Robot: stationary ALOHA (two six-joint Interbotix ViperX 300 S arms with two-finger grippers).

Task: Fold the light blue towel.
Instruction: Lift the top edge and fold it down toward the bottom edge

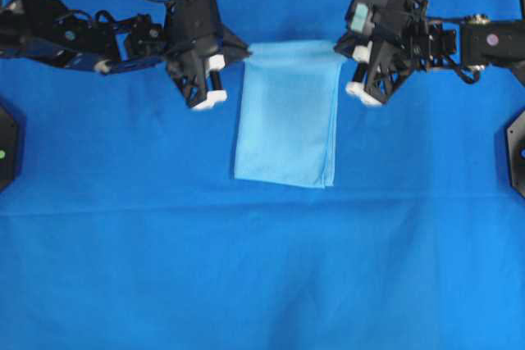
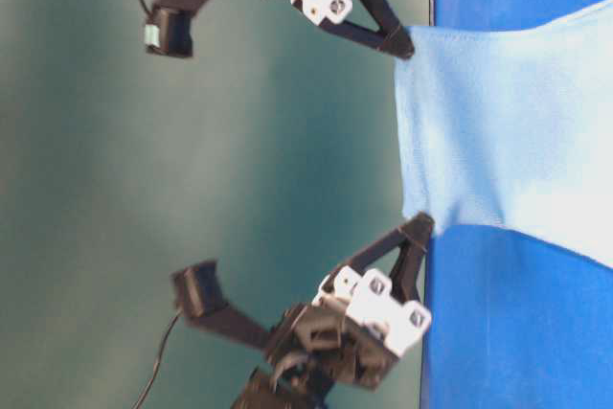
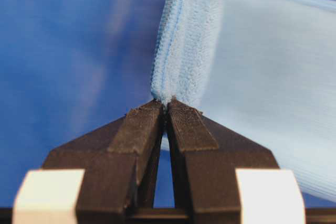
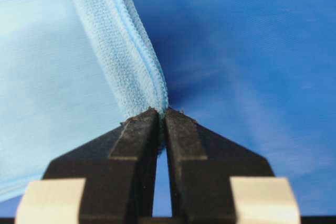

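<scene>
Left claw (image 3: 166, 103) and right claw (image 4: 161, 111) each clamp a hemmed top corner of the towel (image 1: 287, 112), stretched between them at 12 o'clock above the tabletop (image 1: 246, 284). Thin, limp cloth likely sags; corners grip best.

Both arms are matte black, jointed, with thin black cables looping along them. The left gripper (image 1: 246, 53) and right gripper (image 1: 338, 45) each have triangular black fingers (image 3: 142, 129) with ribbed inner faces, mounted on white blocks fastened by silver screws; pale teal patches mark the right wrist
</scene>
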